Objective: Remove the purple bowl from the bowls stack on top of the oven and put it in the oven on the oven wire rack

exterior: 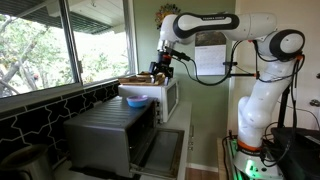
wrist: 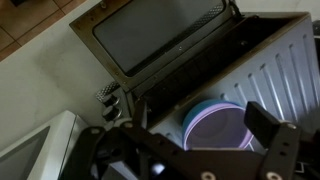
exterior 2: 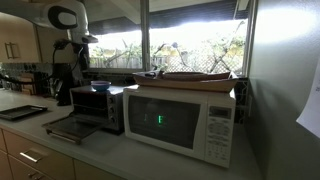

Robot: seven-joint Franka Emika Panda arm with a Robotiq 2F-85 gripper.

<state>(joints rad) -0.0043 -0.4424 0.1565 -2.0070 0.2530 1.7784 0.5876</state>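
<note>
The bowls stack (wrist: pixel 215 127) sits on the roof of the dark grey oven (wrist: pixel 280 70), with the purple bowl (wrist: pixel 218 130) nested inside the bright blue bowl (wrist: pixel 192 112). In both exterior views the stack shows as a blue bowl on the oven top (exterior: pixel 138 101) (exterior 2: pixel 101 86). The oven door (wrist: pixel 160 35) hangs open; the wire rack is visible inside. My gripper (wrist: pixel 200 128) is open and empty, above the stack, with one finger on each side of it in the wrist view. It hangs well above the oven (exterior: pixel 110 130) in an exterior view (exterior: pixel 162 68).
A white microwave (exterior 2: pixel 180 120) stands next to the oven (exterior 2: pixel 95 108), with a flat wooden tray (exterior 2: pixel 195 76) on top. Windows run behind the counter. A dark tray (exterior 2: pixel 22 112) lies on the counter beyond the oven.
</note>
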